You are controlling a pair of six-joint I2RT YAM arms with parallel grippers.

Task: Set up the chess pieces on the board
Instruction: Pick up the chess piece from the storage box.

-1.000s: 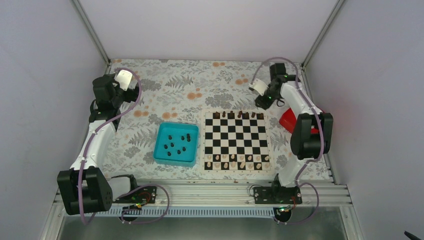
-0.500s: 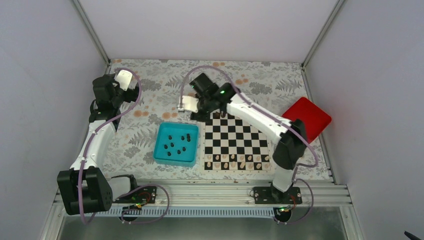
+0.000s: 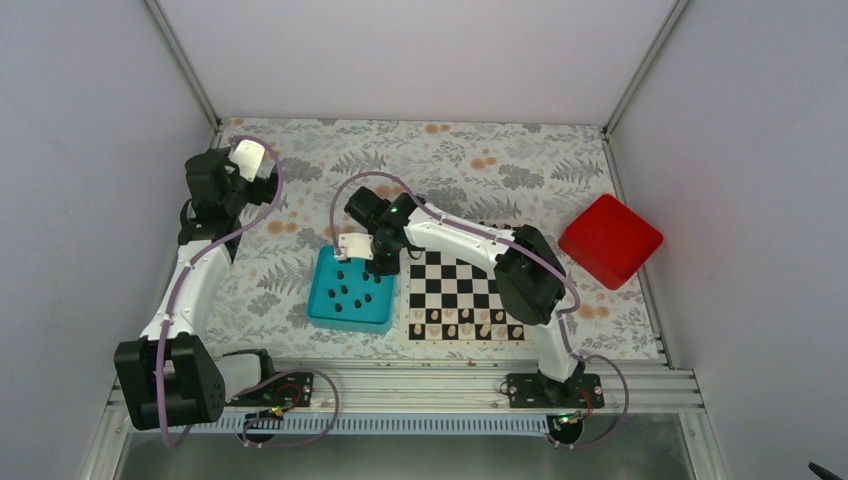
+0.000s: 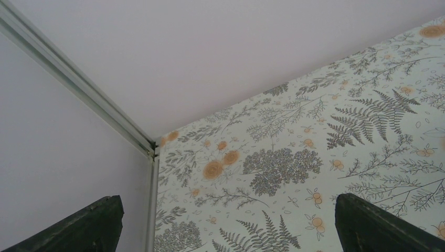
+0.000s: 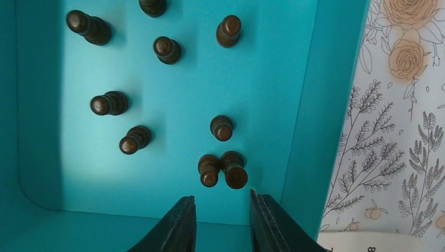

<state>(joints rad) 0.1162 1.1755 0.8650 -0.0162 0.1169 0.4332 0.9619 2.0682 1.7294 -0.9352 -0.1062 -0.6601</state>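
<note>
As I log it from my console, the biggest item is the bench [image 3: 450, 160], covered in a fern-and-flower print.

Right arm [image 3: 470, 235]: stretched leftward across the far edge of the board, hiding most of its far row from the top view.

Left arm [image 3: 190, 280]: raised at the far left of the bench, well apart from everything else.

Board [image 3: 470, 285]: flat at centre-right, with pale pieces [image 3: 465, 322] on its two nearest rows.

Red box [image 3: 610, 240]: right of the board, near the wall.

Teal tray [image 3: 325, 300]: just beside the board's left edge.

Right gripper [image 5: 223, 220]: hanging over the tray's far right corner, fingers [image 5: 181, 226] parted by a narrow gap with nothing between them.

Left gripper [image 4: 231, 231]: fingers spread wide and empty, facing the far left corner of the bench.

Chess pieces [image 5: 222, 127]: I count nine dark ones in the right wrist view, scattered loose on the tray floor; two touch each other just ahead of the right gripper.
</note>
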